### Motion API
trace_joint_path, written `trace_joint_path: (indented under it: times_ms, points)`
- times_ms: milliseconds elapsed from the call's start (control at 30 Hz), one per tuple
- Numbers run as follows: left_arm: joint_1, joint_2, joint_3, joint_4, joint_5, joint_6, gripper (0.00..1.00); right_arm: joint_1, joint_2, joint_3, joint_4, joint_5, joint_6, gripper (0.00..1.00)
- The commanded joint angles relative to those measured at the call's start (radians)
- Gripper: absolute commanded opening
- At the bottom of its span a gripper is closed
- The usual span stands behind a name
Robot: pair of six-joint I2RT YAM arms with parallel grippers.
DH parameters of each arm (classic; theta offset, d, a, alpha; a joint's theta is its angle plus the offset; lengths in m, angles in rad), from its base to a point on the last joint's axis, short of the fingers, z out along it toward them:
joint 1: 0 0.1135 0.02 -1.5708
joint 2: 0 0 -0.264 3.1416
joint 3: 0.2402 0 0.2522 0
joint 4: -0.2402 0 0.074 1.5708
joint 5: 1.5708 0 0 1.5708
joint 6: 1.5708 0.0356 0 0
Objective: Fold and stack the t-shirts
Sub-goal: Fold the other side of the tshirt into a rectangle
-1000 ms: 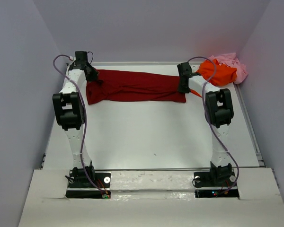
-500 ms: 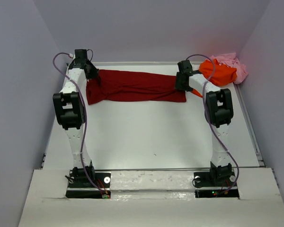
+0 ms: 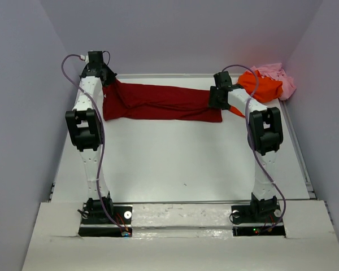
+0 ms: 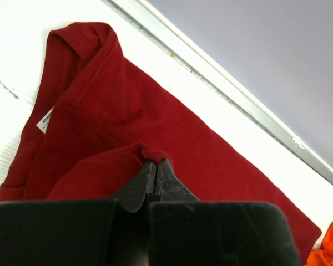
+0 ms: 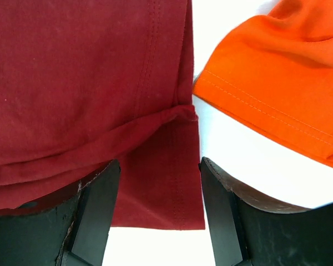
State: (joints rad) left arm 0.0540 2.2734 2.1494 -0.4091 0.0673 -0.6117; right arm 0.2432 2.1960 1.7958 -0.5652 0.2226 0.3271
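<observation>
White table (image 3: 175,164) carries the dark red t-shirt (image 3: 158,103) stretched lengthwise from the left gripper (image 4: 156,166), clenched on a raised fold, across to the right gripper (image 5: 158,166), spread open astride its end hem.

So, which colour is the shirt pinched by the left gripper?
The shirt is dark red; best in left wrist view.

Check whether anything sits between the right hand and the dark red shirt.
Nothing visible does. The right hand hangs open directly over the hem of the dark red shirt, with only bare cloth below it. The orange shirt lies off to the side; its corner reaches the hem's edge but is not under the hand.
</observation>
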Motion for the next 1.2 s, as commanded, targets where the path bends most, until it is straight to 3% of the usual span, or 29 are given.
trace_joint_path:
  times_ms: [0,67,300,333,433,567,600,733,933,1167]
  points:
    - [0.006,0.029,0.050,0.003,-0.021,0.013,0.00,0.005,-0.041,-0.006,0.024,-0.028,-0.017,0.65]
    - [0.013,0.044,0.050,0.007,-0.027,0.015,0.03,0.005,-0.041,-0.007,0.024,-0.037,-0.020,0.65]
    - [0.037,-0.003,0.015,0.038,0.000,0.027,0.37,0.015,-0.056,-0.010,0.031,-0.055,-0.048,0.65]
    - [0.037,-0.038,0.007,0.050,0.003,0.027,0.58,0.024,-0.058,-0.009,0.031,-0.074,-0.057,0.65]
    - [0.037,-0.102,-0.011,0.056,0.055,0.021,0.84,0.045,-0.065,0.004,0.031,-0.092,-0.072,0.65]
    - [0.008,-0.255,-0.150,0.103,0.120,0.023,0.86,0.071,-0.061,0.043,0.031,-0.120,-0.105,0.66]
    - [-0.008,-0.303,-0.271,0.134,0.127,0.026,0.86,0.082,-0.058,0.053,0.033,-0.126,-0.106,0.66]
    - [-0.126,-0.488,-0.509,0.262,0.121,0.099,0.86,0.103,-0.013,0.126,0.021,-0.189,-0.144,0.66]
    - [-0.321,-0.627,-0.657,0.266,-0.044,0.263,0.85,0.139,0.051,0.244,-0.004,-0.270,-0.174,0.65]
    - [-0.456,-0.660,-0.695,0.204,-0.171,0.319,0.85,0.182,0.168,0.385,-0.038,-0.354,-0.223,0.64]
